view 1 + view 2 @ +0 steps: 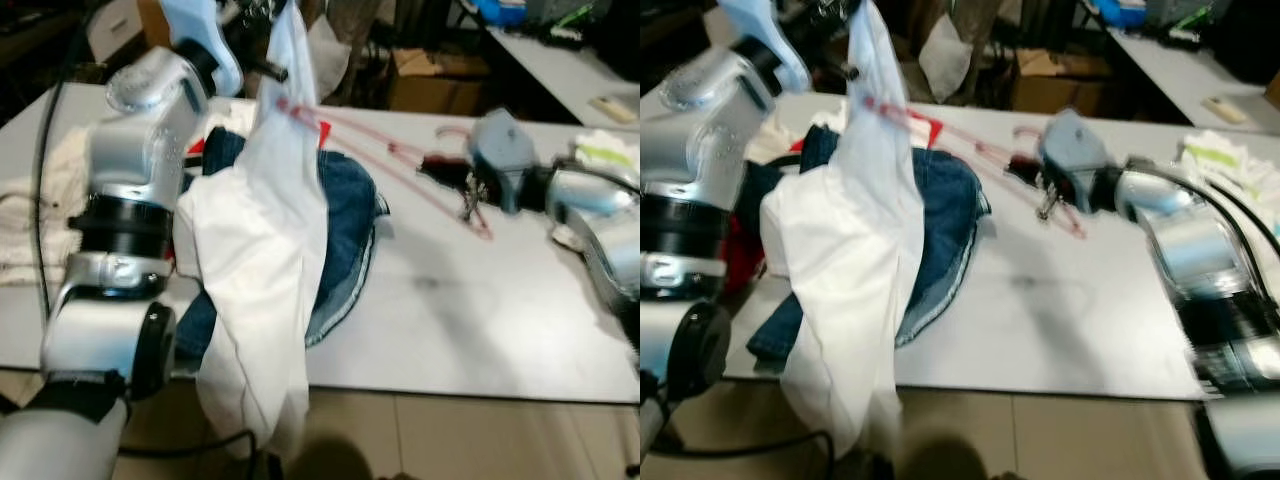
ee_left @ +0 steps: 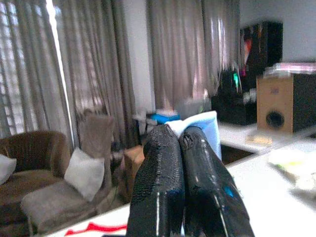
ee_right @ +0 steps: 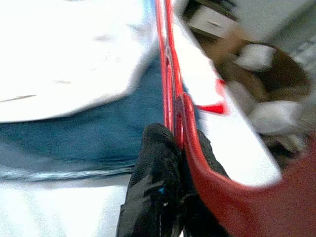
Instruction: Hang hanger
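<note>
A white shirt (image 1: 265, 260) hangs from above the table down past its front edge, held up at its top by my raised left gripper (image 1: 268, 18). In the left wrist view that gripper's fingers (image 2: 163, 168) are pressed together. A thin red hanger (image 1: 400, 150) runs across the table, and one end reaches the shirt near its upper part. My right gripper (image 1: 445, 165) is shut on the hanger's other end. In the right wrist view the black fingers (image 3: 158, 168) clamp the red hanger (image 3: 170, 74).
Blue jeans (image 1: 345, 230) and a bit of red cloth (image 1: 318, 130) lie on the white table (image 1: 480, 320) under the shirt. White cloths sit at the left (image 1: 30, 220) and right (image 1: 610, 150). A cardboard box (image 1: 430, 80) and another table (image 1: 560, 60) stand behind.
</note>
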